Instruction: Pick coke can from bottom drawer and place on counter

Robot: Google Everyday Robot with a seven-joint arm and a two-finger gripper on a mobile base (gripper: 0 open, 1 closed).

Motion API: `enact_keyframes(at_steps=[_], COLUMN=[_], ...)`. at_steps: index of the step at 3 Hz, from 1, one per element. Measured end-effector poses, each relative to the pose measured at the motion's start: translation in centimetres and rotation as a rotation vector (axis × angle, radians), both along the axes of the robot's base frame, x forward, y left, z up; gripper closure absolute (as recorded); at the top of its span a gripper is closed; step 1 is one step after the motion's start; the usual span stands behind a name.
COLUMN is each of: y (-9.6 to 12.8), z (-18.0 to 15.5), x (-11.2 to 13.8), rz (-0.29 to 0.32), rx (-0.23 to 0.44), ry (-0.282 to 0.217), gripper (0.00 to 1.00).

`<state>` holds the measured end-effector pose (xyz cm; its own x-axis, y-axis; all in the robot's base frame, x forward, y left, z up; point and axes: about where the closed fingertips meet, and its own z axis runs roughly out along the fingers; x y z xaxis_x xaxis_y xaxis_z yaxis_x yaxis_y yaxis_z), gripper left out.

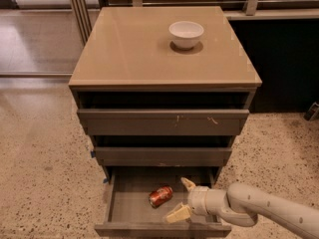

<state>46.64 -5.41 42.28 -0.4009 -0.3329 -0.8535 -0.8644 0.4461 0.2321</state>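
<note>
The coke can (161, 196) lies on its side on the grey floor of the open bottom drawer (130, 208), left of centre. My gripper (182, 199) is open inside the drawer, just to the right of the can, with one pale fingertip (187, 183) behind and one in front; it is not touching the can. The arm reaches in from the lower right. The tan counter (129, 49) tops the cabinet above.
A white bowl (186, 34) stands on the counter at the back right. The scratched-front drawer (163, 122) and a middle drawer (163, 156) sit above the open one. Speckled floor surrounds the cabinet. Dark furniture stands to the right.
</note>
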Motion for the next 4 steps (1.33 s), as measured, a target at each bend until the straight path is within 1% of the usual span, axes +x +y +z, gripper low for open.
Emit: enact_keyframes(at_steps=[1,2,3,4], y=[-0.1,-0.2,-0.2,0.1], z=[-4.0,-7.8,-7.9,-7.2], x=[2.2,4.6,5.0,3.3], rz=[-0.014,-0.032,-0.032,0.03], rx=[0.006,0.004,0.001,0.024], ry=[0.061,0.138,0.135,0.087], gripper=[0.0,0.0,0.0,0.0])
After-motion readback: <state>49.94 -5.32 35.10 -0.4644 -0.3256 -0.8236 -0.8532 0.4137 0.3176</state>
